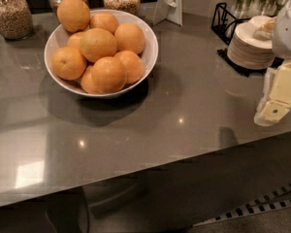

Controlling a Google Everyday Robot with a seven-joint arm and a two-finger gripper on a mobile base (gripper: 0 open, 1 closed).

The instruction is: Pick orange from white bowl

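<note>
The white bowl [152,52] sits on the far left of the grey surface [184,115], heaped so full of oranges [98,44] that they rise above its rim; the topmost orange [73,13], at the far left of the pile, looks the easiest to take. A stack of plates [250,45] stands far right. The gripper [275,106] hangs at the right edge, near side, well apart from the bowl. It touches nothing and carries nothing, and it stands fully open.
</note>
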